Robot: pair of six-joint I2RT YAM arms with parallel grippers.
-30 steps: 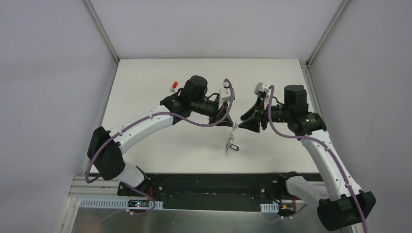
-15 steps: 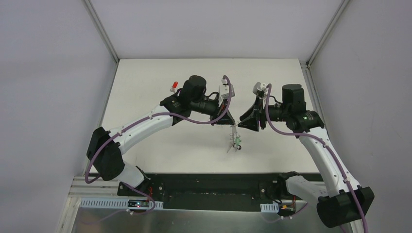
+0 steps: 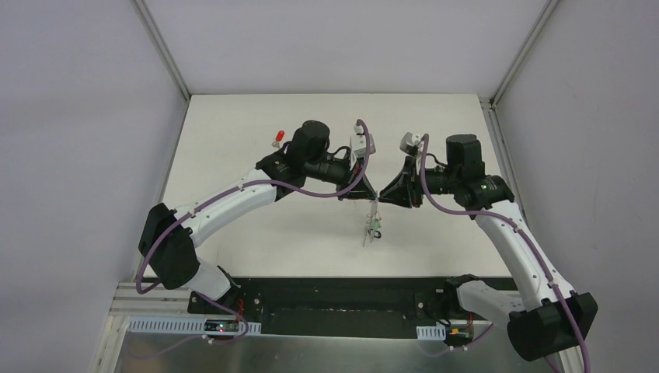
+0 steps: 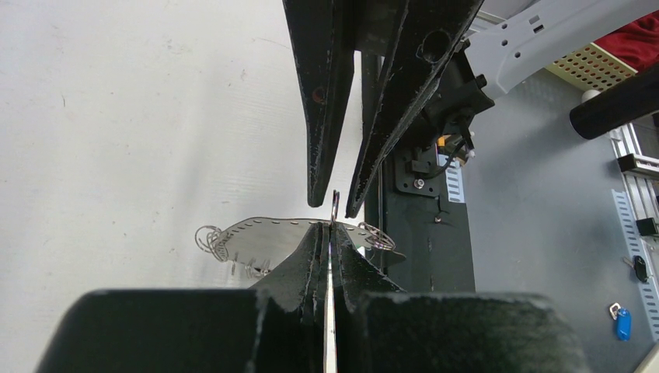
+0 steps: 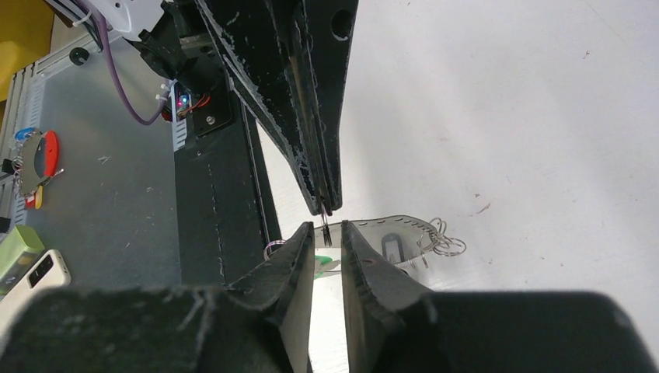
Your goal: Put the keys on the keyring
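Observation:
My left gripper (image 3: 371,196) is shut on the top edge of the keyring (image 3: 374,218), a thin grey hoop that hangs below it over the table. In the left wrist view the gripper (image 4: 332,228) pinches the keyring (image 4: 260,233) edge-on. My right gripper (image 3: 384,197) faces it, open, its tips either side of the pinched part (image 5: 326,227). The green key (image 5: 325,264) and the black key (image 5: 392,249) hang on the ring. The red key (image 3: 277,138) lies on the table behind the left arm.
The white table (image 3: 435,124) has grey walls on three sides. A black base strip (image 3: 334,299) runs along the near edge. Beyond it, a metal shelf (image 5: 93,202) holds small loose items, among them a red-and-blue tag (image 5: 43,155).
My right gripper has moved left, closing the gap to the left gripper. The hanging keyring has turned, so the green key now shows above the black one.

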